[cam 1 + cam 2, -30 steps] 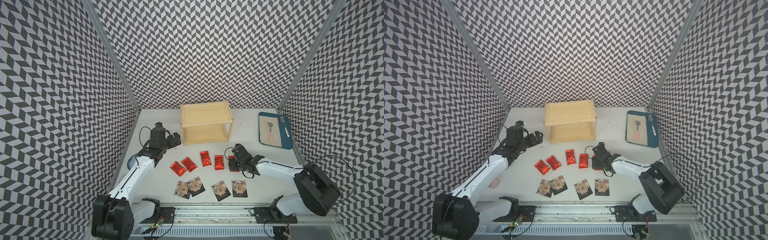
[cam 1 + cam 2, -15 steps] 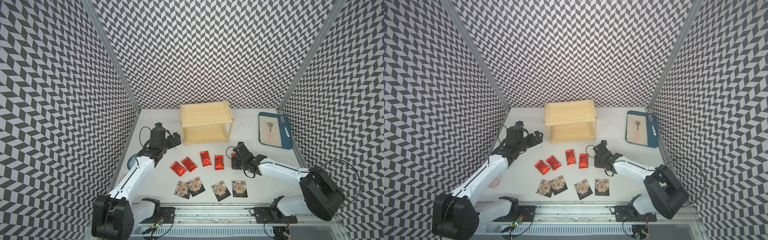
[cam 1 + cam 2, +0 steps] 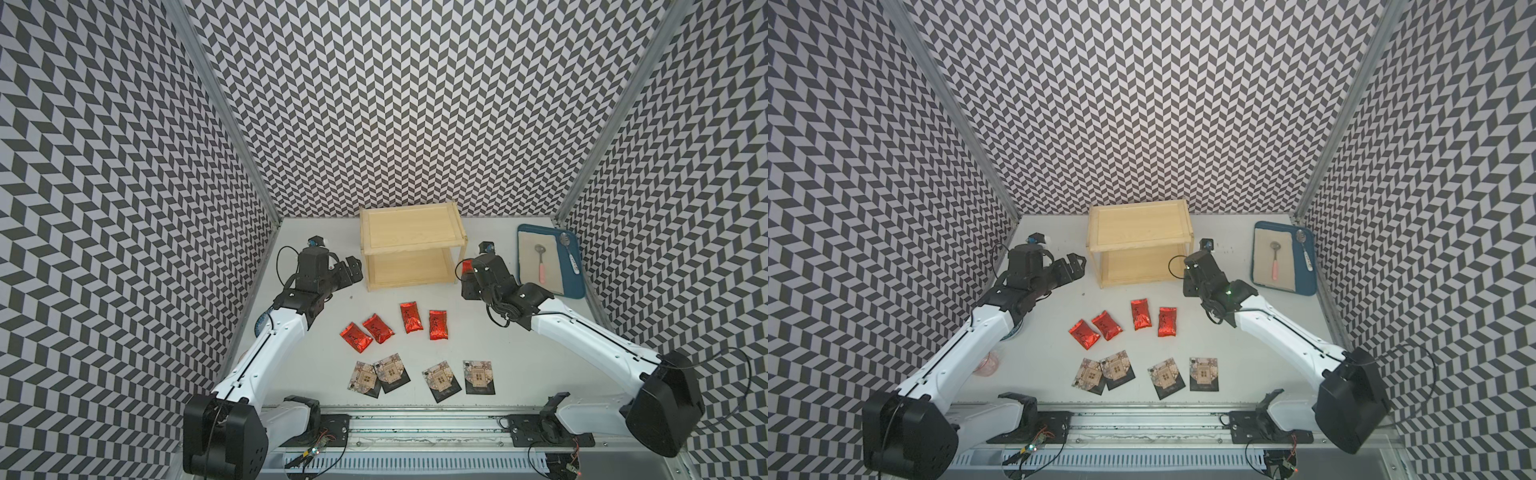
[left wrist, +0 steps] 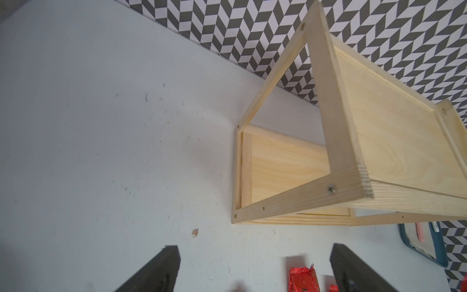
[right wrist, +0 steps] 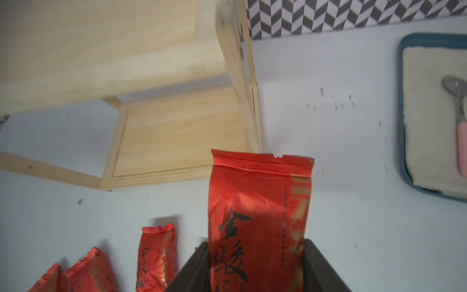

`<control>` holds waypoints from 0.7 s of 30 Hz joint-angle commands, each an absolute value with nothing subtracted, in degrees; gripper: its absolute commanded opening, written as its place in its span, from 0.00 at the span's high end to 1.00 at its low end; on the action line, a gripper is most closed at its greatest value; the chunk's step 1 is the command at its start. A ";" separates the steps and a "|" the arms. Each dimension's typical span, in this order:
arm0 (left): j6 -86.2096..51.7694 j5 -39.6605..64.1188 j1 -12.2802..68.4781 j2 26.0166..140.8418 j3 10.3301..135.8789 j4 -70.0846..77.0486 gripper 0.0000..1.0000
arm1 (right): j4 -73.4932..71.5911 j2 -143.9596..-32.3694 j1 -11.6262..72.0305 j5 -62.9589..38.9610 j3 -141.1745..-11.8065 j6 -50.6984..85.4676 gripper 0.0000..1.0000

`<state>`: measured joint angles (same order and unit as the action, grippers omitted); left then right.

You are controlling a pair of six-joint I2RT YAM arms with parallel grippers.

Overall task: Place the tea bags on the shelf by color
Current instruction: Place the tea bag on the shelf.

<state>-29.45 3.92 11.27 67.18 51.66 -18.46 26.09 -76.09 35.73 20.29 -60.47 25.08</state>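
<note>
Compared with 1 second earlier, the right gripper [image 3: 467, 277] is being seen farther up both top views, away from the row of red sachets [image 3: 411, 317] and just beside the right front post of the shelf [image 3: 409, 228]. The left gripper [image 3: 351, 270] is being kept almost where it was.

1 red sachet [image 5: 257, 215] is being clamped by 1 end between the right jaws. In the right wrist view its crimped free end is being pointed at the near corner of the shelf's lower board.

The 4 other red sachets are being left in a loose row on the table [image 3: 498, 353], at the centre of the top views, below the shelf. 4 black packets [image 3: 441, 381] are being left in a row lower still, the 2 leftmost overlapping.

At the right edge of the frame, a blue tray [image 3: 577, 286] is being covered by a beige cloth [image 3: 536, 245]. A pink-handled spoon [image 3: 541, 266] is lying on it and a 2nd spoon [image 3: 571, 253] along the right rim.

The left arm is being stretched from the lower left up toward the shelf's left side, its jaws being held wide apart above the table. The right arm is being reached diagonally from the lower right, bent at the wrist.
</note>
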 commanded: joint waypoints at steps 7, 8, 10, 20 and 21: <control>-29.01 4.74 11.51 68.99 54.74 -17.69 0.02 | 22.65 -82.02 33.49 21.11 -74.09 17.95 0.45; -29.00 4.73 11.51 69.15 54.59 -17.46 0.02 | 22.36 -83.09 33.42 20.71 -75.45 17.54 0.45; -28.90 4.51 11.56 69.45 54.34 -17.01 0.02 | 22.02 -85.88 33.41 20.09 -78.80 16.63 0.45; -27.95 4.48 11.51 70.84 53.33 -16.31 0.02 | 22.72 -99.57 32.70 21.71 -92.28 12.77 0.45; -27.89 4.46 11.51 70.84 53.26 -16.30 0.02 | 23.17 -100.48 32.49 22.18 -93.20 12.59 0.45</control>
